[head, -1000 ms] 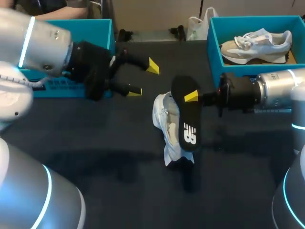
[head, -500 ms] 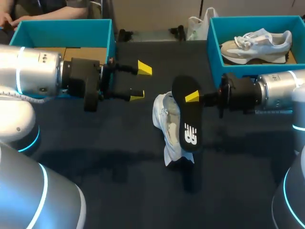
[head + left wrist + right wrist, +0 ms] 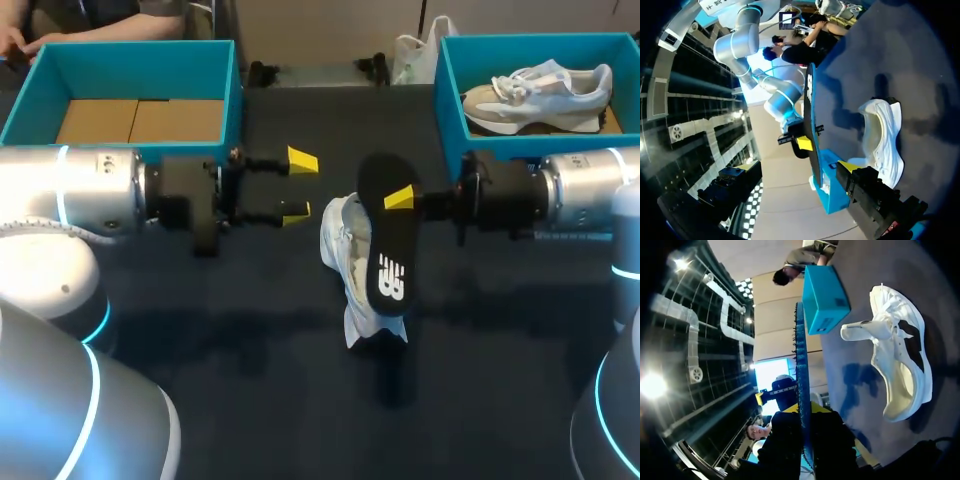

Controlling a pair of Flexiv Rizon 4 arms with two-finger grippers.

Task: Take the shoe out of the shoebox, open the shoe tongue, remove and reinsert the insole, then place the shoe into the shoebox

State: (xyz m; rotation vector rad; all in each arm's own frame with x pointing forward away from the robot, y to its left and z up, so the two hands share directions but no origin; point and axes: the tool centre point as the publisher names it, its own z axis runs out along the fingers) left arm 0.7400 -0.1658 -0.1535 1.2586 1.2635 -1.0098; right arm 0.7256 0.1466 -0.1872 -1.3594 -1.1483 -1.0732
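A white shoe (image 3: 348,272) stands upright mid-table, seen too in the left wrist view (image 3: 885,135) and the right wrist view (image 3: 902,365). My right gripper (image 3: 402,199) is shut on the toe end of the black insole (image 3: 386,240), which hangs above the shoe. In the right wrist view the insole (image 3: 801,375) stands edge-on between that gripper's fingers (image 3: 804,412). My left gripper (image 3: 298,186) is open and empty, left of the shoe and apart from it. Both of its fingertips (image 3: 849,166) show, with the insole (image 3: 810,115) edge-on ahead.
An empty teal shoebox (image 3: 232,80) with a cardboard floor stands at the back left. A second teal shoebox (image 3: 447,95) at the back right holds another shoe (image 3: 540,92). My right arm's forearm crosses just in front of it.
My left arm has swung nearer and toward the shoe, uncovering the left shoebox, with its fingers still open. The insole shifted slightly with the right gripper.
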